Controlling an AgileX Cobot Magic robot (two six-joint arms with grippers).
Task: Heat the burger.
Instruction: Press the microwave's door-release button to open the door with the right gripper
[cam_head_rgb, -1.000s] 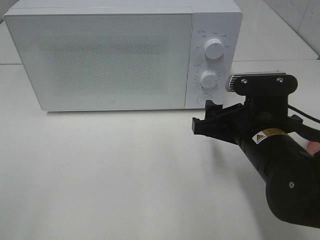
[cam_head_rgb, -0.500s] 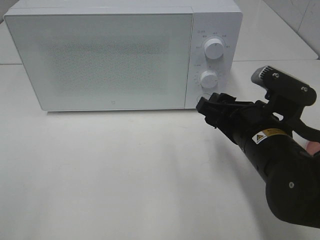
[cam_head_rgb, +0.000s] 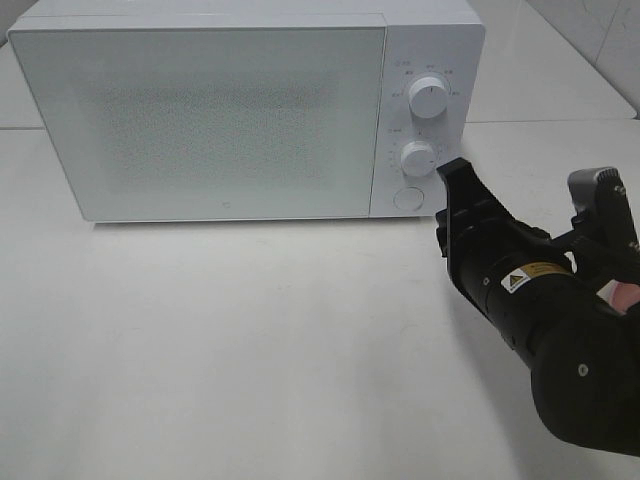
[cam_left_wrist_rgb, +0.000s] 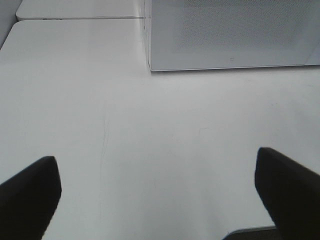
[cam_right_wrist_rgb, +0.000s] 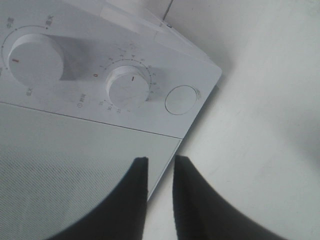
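The burger is out of view in every frame. The white microwave (cam_head_rgb: 200, 110) stands at the back of the table with its door closed. My right gripper (cam_head_rgb: 452, 185) is rolled onto its side just right of the microwave's round button (cam_head_rgb: 406, 198). In the right wrist view its dark fingers (cam_right_wrist_rgb: 137, 190) stand almost together with only a narrow gap and nothing between them, pointing at the door's edge below the lower knob (cam_right_wrist_rgb: 129, 89) and the button (cam_right_wrist_rgb: 181, 99). My left gripper (cam_left_wrist_rgb: 157, 200) is wide open over bare table, empty, facing the microwave (cam_left_wrist_rgb: 230, 35).
The microwave's control panel carries an upper knob (cam_head_rgb: 430, 97) and a lower knob (cam_head_rgb: 418, 158). The white table (cam_head_rgb: 250, 340) stretches in front of the microwave. A seam to a second table (cam_left_wrist_rgb: 75, 19) runs behind the microwave's left side.
My right gripper has rolled about its axis, swinging its wrist camera from the top to the right side. Its jaws have gone from wide apart to nearly together. The left gripper has not moved.
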